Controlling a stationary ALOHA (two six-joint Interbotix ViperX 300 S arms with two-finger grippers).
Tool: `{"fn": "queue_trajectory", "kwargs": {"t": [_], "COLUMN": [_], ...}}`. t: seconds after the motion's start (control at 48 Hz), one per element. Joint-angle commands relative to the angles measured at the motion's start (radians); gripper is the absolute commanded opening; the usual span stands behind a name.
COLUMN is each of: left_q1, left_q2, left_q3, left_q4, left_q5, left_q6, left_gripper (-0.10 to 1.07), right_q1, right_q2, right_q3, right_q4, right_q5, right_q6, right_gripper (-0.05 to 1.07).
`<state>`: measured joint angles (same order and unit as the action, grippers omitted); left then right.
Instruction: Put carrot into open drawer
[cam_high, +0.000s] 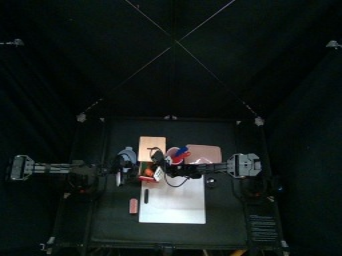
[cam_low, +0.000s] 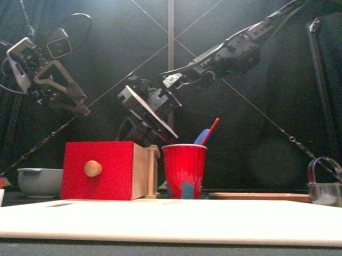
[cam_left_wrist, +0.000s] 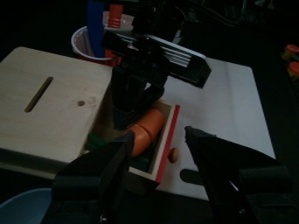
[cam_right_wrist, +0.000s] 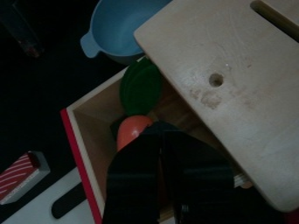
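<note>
The right tool (cam_left_wrist: 138, 109) is closed just above the carrot (cam_left_wrist: 149, 122) inside the drawer (cam_right_wrist: 87, 109) — the left tool (cam_left_wrist: 158, 162) hangs open above.

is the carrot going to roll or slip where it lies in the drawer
The carrot looks smooth and rounded, so it may slip slightly in the drawer. Probably light and stiff, like a toy. The drawer walls and the green piece beside it should limit rolling.

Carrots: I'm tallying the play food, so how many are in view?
1. The carrot lies inside the open drawer, under the right gripper, beside a green piece. Others may be hidden.
</note>
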<state>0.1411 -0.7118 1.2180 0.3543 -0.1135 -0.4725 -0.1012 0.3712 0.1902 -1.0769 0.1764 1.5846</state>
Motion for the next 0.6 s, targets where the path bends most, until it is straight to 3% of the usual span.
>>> {"fn": "queue_trajectory", "kwargs": {"t": [0.0,0.25,0.583], "left_q1": [0.003,0.003,0.003], "left_q2": [0.002,0.000,0.002], "left_q3": [-0.011,-0.009,-0.006], "left_q4": [-0.003,-0.003,-0.003], "left_q5": [-0.005,-0.005,-0.005], "left_q6": [0.002,0.002,0.002], "left_gripper": [0.86,0.86,0.86], "right_q1": [0.000,0.023,0.029], "right_q2": [-0.057,-0.046,0.009], "right_q3": [-0.034,-0.110,-0.133], "right_q4": [-0.011,-0.061,-0.014], "right_q5": [0.000,0.000,-0.003], "right_q6": [0.002,-0.002,-0.052], "right_gripper": [0.34,0.34,0.34]}}
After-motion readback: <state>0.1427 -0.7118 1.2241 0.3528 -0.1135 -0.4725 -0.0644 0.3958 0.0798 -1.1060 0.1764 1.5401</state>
